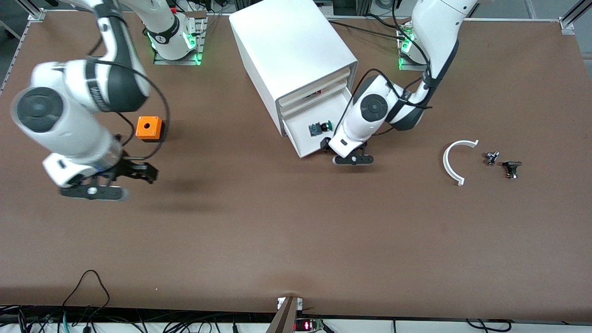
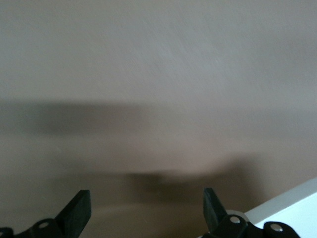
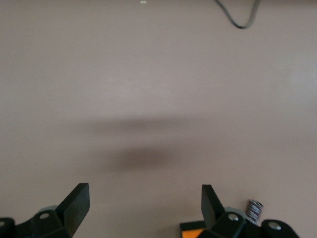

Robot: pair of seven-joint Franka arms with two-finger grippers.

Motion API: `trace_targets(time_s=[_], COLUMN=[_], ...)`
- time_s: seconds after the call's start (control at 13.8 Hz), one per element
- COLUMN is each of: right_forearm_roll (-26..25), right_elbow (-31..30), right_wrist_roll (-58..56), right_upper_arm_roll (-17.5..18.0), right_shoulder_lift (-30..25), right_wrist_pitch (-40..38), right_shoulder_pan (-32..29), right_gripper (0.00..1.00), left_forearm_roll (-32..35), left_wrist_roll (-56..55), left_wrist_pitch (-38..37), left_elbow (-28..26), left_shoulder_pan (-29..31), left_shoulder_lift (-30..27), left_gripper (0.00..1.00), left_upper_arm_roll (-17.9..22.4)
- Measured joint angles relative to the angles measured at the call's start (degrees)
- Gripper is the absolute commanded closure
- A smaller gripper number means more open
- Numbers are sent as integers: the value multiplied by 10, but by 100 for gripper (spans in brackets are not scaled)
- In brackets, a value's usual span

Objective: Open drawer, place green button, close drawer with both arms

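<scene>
The white cabinet (image 1: 296, 60) stands at the middle of the table near the robots' bases. Its bottom drawer (image 1: 298, 141) is pulled out. The green-capped button (image 1: 320, 128) lies in the drawer. My left gripper (image 1: 329, 147) is open and empty, low at the drawer's front corner toward the left arm's end. In the left wrist view my left gripper (image 2: 146, 213) is over bare table, with a white drawer edge (image 2: 292, 206) beside one finger. My right gripper (image 1: 138, 172) is open and empty above the table by the orange cube (image 1: 149, 127); it also shows in the right wrist view (image 3: 143, 208).
A white curved strip (image 1: 454, 162), a small metal part (image 1: 491, 157) and an all-black switch part (image 1: 511, 168) lie toward the left arm's end. The orange cube's edge (image 3: 193, 232) shows by my right gripper's finger. A cable (image 1: 92, 286) lies at the table's near edge.
</scene>
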Motion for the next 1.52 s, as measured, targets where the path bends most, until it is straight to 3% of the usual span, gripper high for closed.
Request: trace_targets(time_s=[0.22,0.51,0.8,0.94,1.16,1.38,1.52], right_forearm_roll=[0,0,0,0,0,3,4], right_elbow=[-1,0,28,27,19,-13,-23], right_wrist_roll=[-12,-47,-123,-138,-145,-145,-145], right_upper_arm_roll=[68,77,69,61,57,57,57], right_shoulder_lift=[-32,-77,-111,-111,-122,-155,-164], right_wrist_pitch=[-34,-81,-159,-170,-178,-175,-173], right_shoulder_pan=[-106,-155,-160,-161,-162,-162,-162], right_gripper=[0,0,0,0,0,0,0], left_forearm_roll=[-1,-1,-1,-1,-1,-1,-1], left_wrist_roll=[-7,-9,-10,11,158,285,322], left_wrist_pitch=[-1,0,7,11,-48,-165,-286], left_elbow=[-23,-49,-49,-36,5,31,66], left_shoulder_pan=[0,0,22,60,95,100,100], left_shoulder_lift=[-10,-12,-25,-53,-114,-204,-263], left_gripper=[0,0,0,0,0,0,0], left_upper_arm_roll=[-38,-90,-88,-60,24,99,136])
